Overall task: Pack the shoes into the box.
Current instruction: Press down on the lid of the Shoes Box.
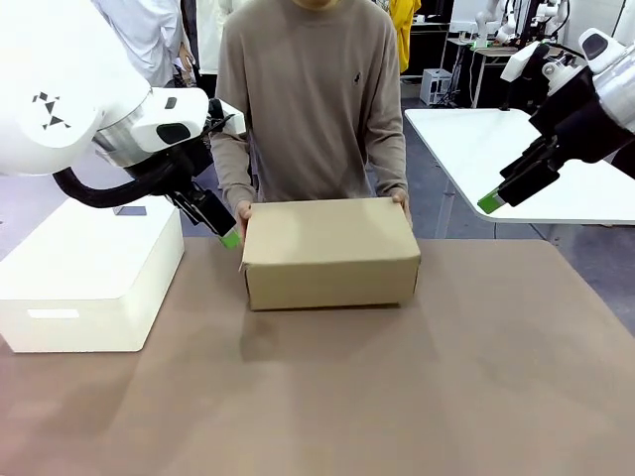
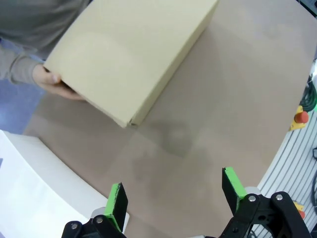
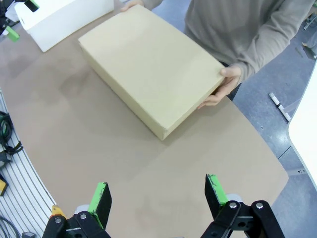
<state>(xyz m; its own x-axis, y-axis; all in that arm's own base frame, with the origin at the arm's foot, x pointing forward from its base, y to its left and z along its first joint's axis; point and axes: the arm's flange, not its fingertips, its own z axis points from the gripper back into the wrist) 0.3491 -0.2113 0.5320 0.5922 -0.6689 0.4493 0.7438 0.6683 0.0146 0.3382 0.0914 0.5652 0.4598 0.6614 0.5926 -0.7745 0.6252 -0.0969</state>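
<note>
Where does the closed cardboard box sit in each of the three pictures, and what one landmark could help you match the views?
Front view: the box sits at centre, on the far half of the table.
Left wrist view: upper left, tilted.
Right wrist view: upper centre, running diagonally.
Shared landmark: the person's hand on the box's end, beside the white box.

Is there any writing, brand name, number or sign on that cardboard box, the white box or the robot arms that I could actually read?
No readable text anywhere.
The box: plain cardboard, closed, no print.
White box: a cut-out handle slot in its front, not a label.
Left arm: black triangle marks, a pattern, not letters.
Person's sweater: a tiny dark emblem, too small to read.
</note>
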